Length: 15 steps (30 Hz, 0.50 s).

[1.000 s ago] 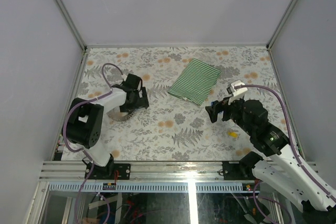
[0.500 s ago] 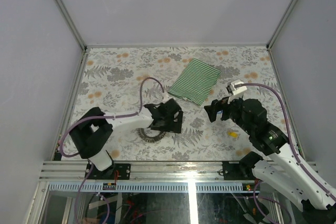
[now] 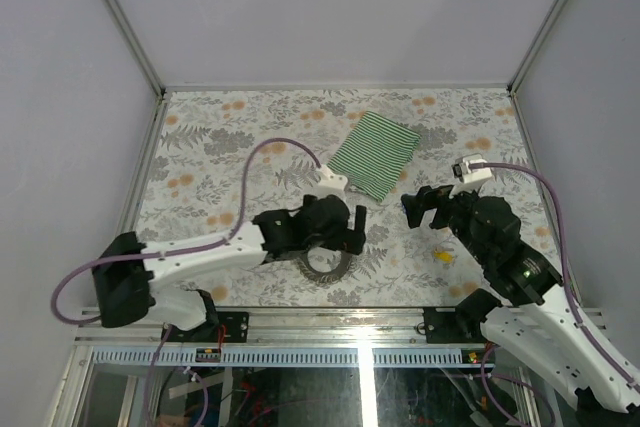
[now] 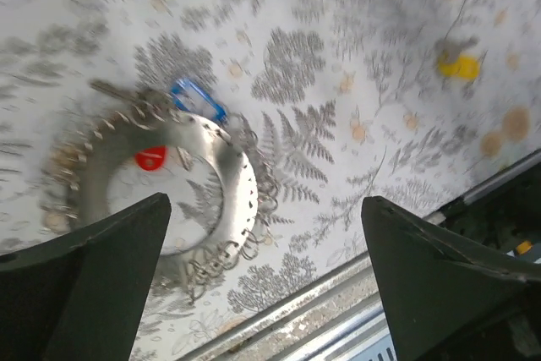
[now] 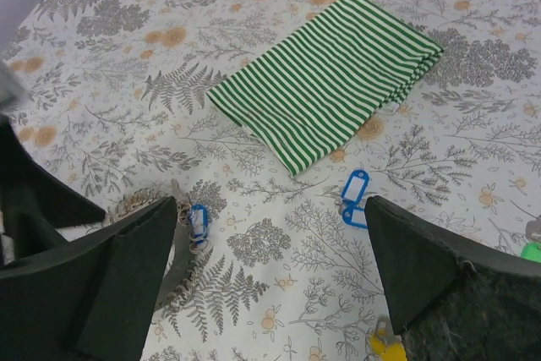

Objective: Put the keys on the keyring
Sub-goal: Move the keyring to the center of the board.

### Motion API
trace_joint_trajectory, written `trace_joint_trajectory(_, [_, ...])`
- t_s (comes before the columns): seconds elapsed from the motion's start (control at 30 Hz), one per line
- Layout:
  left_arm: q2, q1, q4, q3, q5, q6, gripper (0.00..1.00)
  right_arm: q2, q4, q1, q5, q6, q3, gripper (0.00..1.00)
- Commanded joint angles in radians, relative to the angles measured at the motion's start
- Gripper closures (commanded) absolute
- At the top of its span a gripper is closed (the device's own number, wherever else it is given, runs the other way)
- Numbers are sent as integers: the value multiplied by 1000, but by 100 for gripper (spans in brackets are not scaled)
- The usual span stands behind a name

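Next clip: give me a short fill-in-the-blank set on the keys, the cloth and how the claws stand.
1. The key seen within the loop of the keyring is ___.
2. The cloth has white and ___ stripes.
3. The left claw and the right claw both stand ___.
4. The yellow key lies beside the ___ arm.
Missing words: red; green; open; right.

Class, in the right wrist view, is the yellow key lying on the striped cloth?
No, the yellow key lies on the bare patterned table, well apart from the striped cloth.
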Motion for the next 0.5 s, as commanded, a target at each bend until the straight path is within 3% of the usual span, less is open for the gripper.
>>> trace_joint_trajectory(0.0, [-129, 99, 58, -75, -59, 66, 3, 45, 14, -2, -10, 29, 16, 1])
trace_joint_trajectory(0.23, [-262, 346, 23, -227, 123, 94, 21, 146, 49, -2, -118, 60, 16, 1])
trace_joint_trajectory(0.47, [-277, 460, 32, -323, 259, 117, 27, 243, 48, -2, -202, 80, 16, 0])
